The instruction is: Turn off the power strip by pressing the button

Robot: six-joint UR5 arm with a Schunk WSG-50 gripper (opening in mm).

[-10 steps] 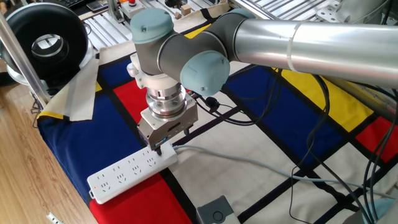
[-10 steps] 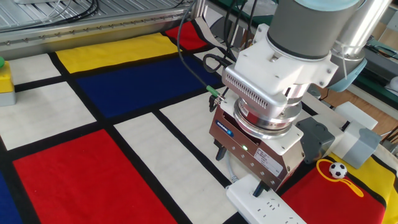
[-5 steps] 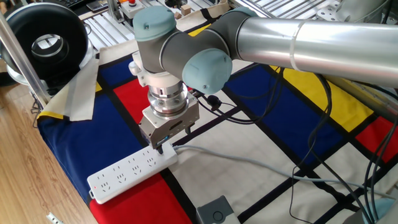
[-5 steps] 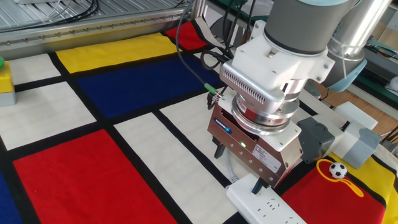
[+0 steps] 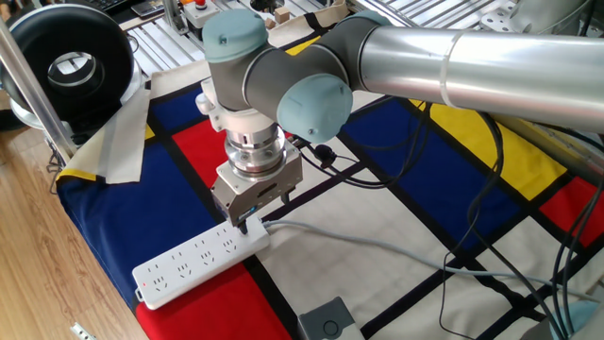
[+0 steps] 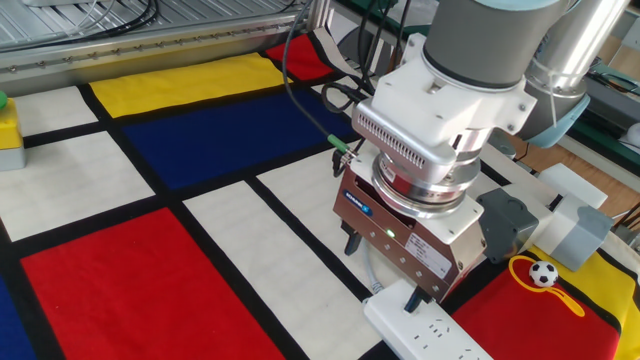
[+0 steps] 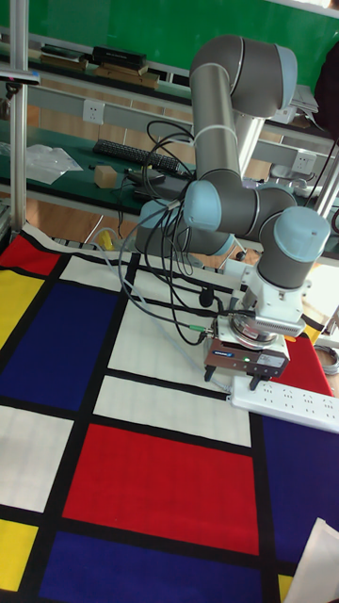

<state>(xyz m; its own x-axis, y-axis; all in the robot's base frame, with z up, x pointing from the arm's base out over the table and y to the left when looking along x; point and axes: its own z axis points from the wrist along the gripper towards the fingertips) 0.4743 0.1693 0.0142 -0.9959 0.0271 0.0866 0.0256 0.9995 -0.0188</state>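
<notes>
- 1 gripper (image 5: 243,225) points straight down over the cord end of the power strip (image 5: 198,260); its dark fingertip sits at or just above the strip's top face, and contact cannot be confirmed.
- The fingers are apart: in the other fixed view the gripper (image 6: 385,268) shows 1 dark finger (image 6: 353,243) beside the strip and another over its end.
- The button cannot be picked out; it would lie under the gripper.
- The power strip (image 6: 425,327) lies flat on the patterned cloth (image 5: 396,212), across a white panel and a red one, with its free end toward the table edge in one fixed view.
- Its pale grey cord (image 5: 359,244) runs away from the gripper end across the white panel.
- In the tall fixed view the gripper (image 7: 247,369) meets the strip (image 7: 287,398) at its left end.
- A small grey box (image 5: 329,321) sits near the strip at the bottom of one fixed view.
</notes>
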